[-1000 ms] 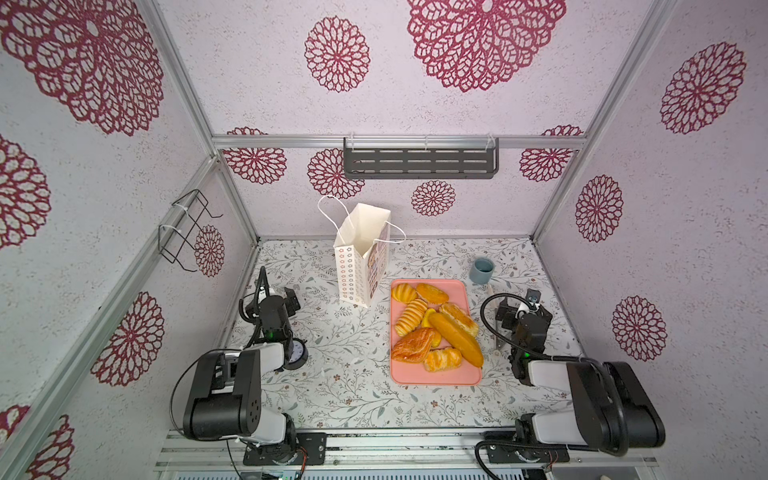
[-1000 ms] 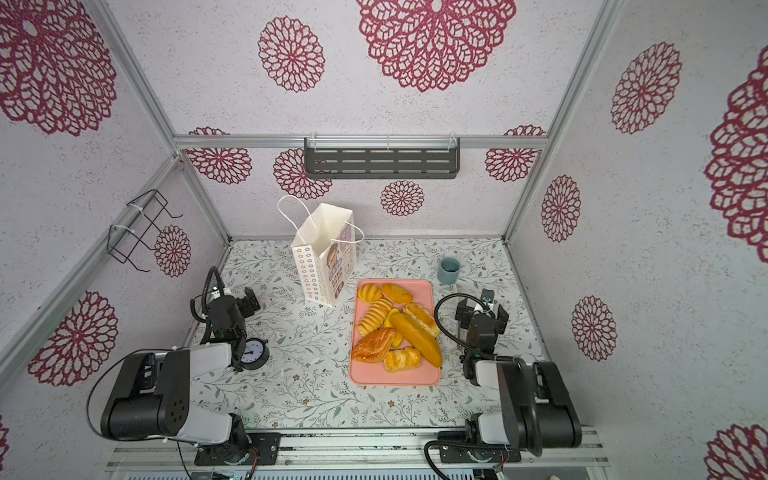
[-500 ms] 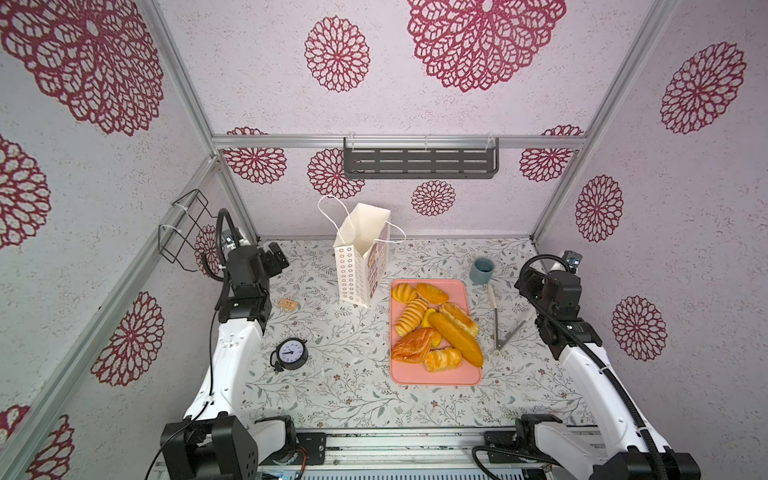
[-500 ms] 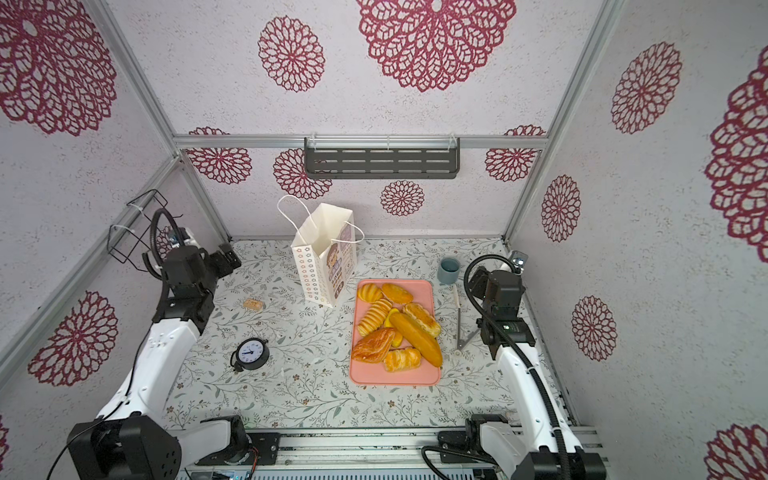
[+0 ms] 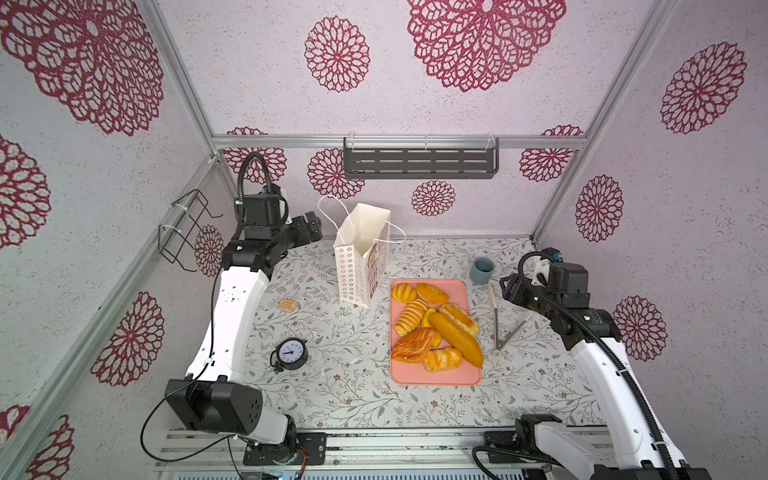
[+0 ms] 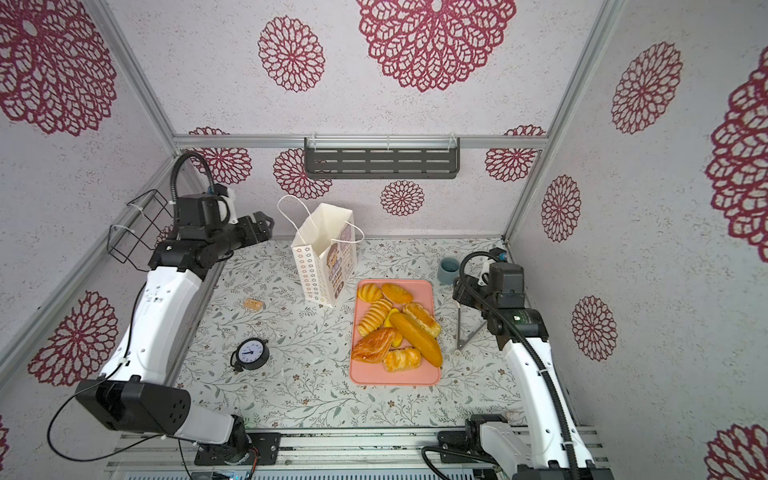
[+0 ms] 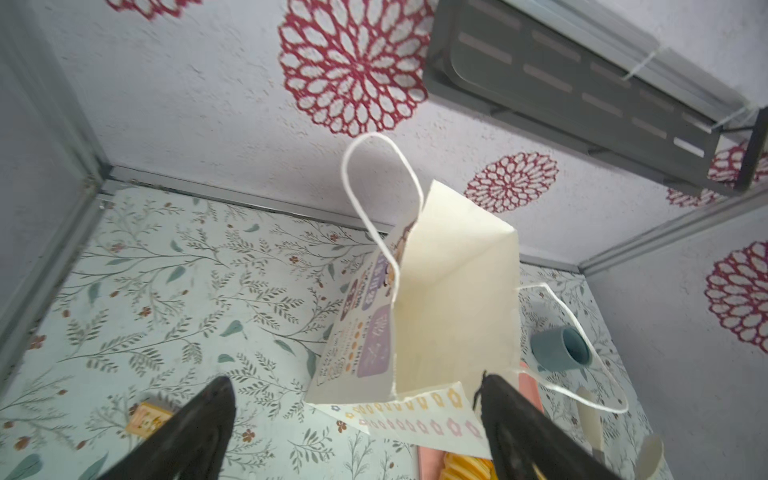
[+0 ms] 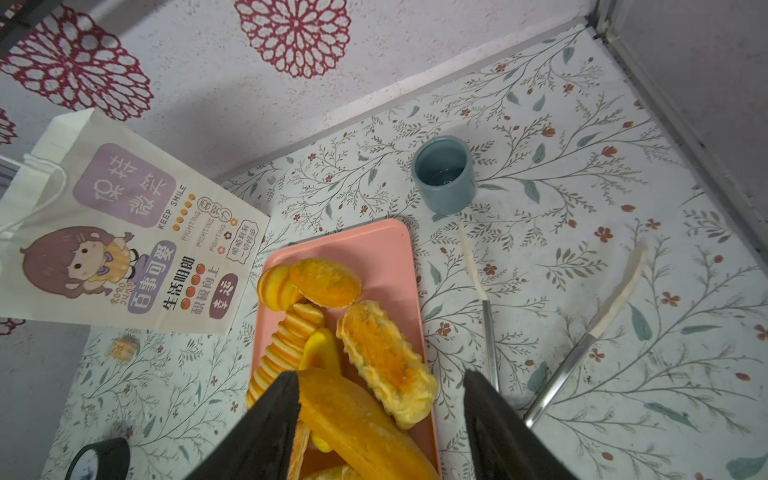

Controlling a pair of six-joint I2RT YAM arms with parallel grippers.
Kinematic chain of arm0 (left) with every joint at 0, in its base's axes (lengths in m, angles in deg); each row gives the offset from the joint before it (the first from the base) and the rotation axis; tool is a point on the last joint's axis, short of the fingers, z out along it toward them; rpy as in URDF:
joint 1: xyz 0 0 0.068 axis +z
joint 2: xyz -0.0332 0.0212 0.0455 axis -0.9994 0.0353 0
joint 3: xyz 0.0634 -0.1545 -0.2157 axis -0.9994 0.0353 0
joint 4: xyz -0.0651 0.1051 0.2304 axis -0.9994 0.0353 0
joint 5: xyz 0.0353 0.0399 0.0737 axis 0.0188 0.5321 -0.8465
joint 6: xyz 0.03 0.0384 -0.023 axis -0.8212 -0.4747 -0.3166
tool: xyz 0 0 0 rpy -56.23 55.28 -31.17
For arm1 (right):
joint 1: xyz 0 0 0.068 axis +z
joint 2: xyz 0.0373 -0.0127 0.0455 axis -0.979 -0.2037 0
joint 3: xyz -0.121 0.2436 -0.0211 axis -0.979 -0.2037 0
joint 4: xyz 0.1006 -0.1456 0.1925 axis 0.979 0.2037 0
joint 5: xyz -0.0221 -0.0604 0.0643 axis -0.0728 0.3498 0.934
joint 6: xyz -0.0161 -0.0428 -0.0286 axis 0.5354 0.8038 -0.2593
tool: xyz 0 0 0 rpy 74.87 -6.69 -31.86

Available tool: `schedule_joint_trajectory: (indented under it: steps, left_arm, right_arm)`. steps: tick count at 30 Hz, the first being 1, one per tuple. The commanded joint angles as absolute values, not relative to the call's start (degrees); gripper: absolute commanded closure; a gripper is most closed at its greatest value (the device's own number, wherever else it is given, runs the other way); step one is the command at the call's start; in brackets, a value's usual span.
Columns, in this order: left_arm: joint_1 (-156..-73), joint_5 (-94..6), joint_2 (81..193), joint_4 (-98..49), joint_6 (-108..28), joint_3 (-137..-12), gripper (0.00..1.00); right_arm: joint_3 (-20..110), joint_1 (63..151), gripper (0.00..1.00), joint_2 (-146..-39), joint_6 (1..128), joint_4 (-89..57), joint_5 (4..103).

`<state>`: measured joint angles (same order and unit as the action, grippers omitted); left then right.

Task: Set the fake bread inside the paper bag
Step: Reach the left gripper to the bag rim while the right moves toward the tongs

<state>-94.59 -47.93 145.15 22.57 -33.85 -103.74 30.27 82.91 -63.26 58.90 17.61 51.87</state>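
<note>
Eight fake breads [image 5: 456,338] lie on one pink tray [image 5: 436,376], one paper bag [image 5: 351,274] upright just left of it; left fingers [image 7: 187,436] spread wide, right fingers [image 8: 266,432] partly apart, both empty.

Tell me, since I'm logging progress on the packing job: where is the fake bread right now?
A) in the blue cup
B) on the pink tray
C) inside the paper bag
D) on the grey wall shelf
B: in a top view the bread lies heaped on the pink tray, which sits beside the upright paper bag.
</note>
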Motion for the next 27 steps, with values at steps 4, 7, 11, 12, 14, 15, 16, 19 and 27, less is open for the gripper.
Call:
schedule_joint_trajectory:
  steps: [4, 7, 11, 12, 14, 15, 16, 19, 27]
  left_arm:
    - [-100.67, -53.29, 154.84, 31.94, -36.86, -114.36, 0.06]
    - [-102.23, -57.01, 159.69, 34.56, -38.04, -119.31, 0.07]
    - [-102.74, -59.14, 165.46, 36.44, -38.13, -124.84, 0.10]
    - [-102.74, -59.14, 166.56, 36.79, -38.21, -126.06, 0.11]
    - [-102.82, -58.44, 169.88, 37.13, -38.22, -128.62, 0.13]
    - [-102.91, -58.39, 170.95, 37.43, -38.31, -129.84, 0.14]
    - [-103.09, -58.64, 172.04, 37.83, -38.48, -131.15, 0.16]
    - [-103.27, -59.13, 175.19, 38.96, -38.99, -134.37, 0.18]
    - [-103.44, -58.95, 178.33, 39.84, -38.93, -136.63, 0.41]
  right_arm:
    - [30.65, 86.92, 0.23, -61.57, 56.67, 22.39, 53.70]
    - [29.40, 88.10, 0.21, -60.21, 55.35, 22.30, 54.42]
    - [28.03, 89.61, 0.22, -58.97, 53.99, 22.17, 54.80]
    - [27.77, 89.82, 0.23, -58.84, 53.77, 22.30, 54.80]
    - [27.18, 90.18, 0.26, -58.38, 53.22, 22.21, 54.84]
    - [26.93, 90.24, 0.27, -58.23, 53.10, 22.13, 55.00]
    - [26.66, 90.28, 0.28, -58.05, 52.87, 22.04, 55.10]
    - [26.35, 90.46, 0.31, -57.87, 52.33, 21.80, 55.48]
    - [26.35, 90.38, 0.36, -58.21, 52.06, 22.04, 55.15]
